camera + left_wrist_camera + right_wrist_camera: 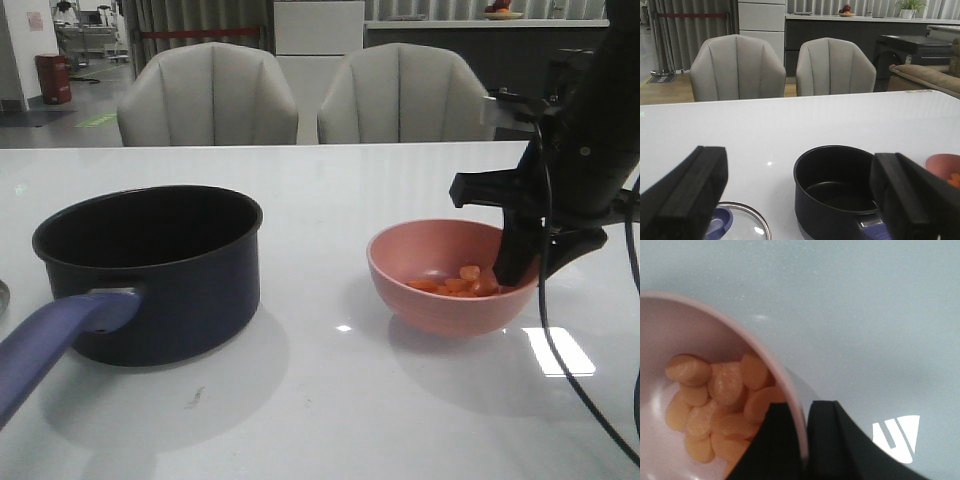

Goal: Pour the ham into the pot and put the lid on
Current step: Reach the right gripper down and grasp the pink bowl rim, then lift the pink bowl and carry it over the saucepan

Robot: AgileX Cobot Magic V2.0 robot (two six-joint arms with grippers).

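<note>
Orange ham slices (462,281) (715,405) lie in a pink bowl (440,305) at the right of the white table. My right gripper (520,262) (805,440) is shut on the bowl's right rim (790,390), one finger inside and one outside. The dark navy pot (150,275) (835,190) with its purple-blue handle (50,345) stands empty at the left. In the left wrist view the glass lid (742,225) with a blue knob (717,222) lies beside the pot. My left gripper (800,210) is open, hovering in front of pot and lid, holding nothing.
Two grey chairs (210,95) (400,92) stand behind the table's far edge. A black cable (545,330) hangs from the right arm down past the bowl. A bright light reflection (558,350) lies on the tabletop at the right front.
</note>
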